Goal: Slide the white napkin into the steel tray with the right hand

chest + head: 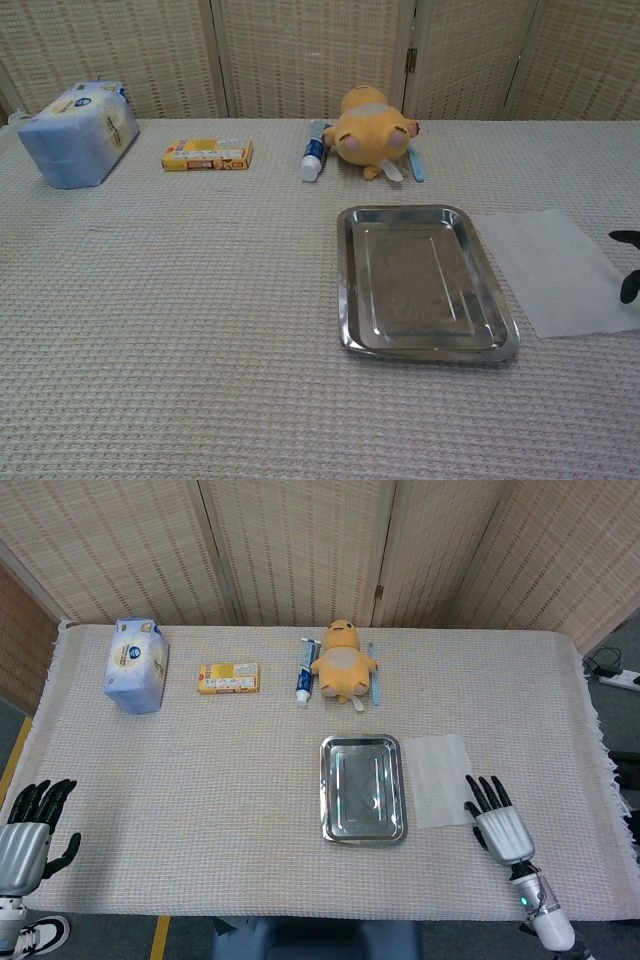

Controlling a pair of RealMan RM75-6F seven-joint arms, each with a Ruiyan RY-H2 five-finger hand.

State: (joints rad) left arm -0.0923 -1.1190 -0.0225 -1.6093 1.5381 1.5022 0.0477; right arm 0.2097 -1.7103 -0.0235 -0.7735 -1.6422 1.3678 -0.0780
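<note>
right hand (pixel 497 823) low over the surface (pixel 200 780) near edge, fingers spread and empty, fingertips (pixel 624 238) at the right edge of the napkin (pixel 441 779), napkin flat just right of the tray (pixel 362 788), left hand (pixel 28 830) spread at the surface's near left corner

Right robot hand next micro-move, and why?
Probably ease the right robot hand forward-left and lower its fingertips onto the napkin. The fingers are spread at the napkin's near right corner, and the napkin lies flat beside the empty tray.
</note>
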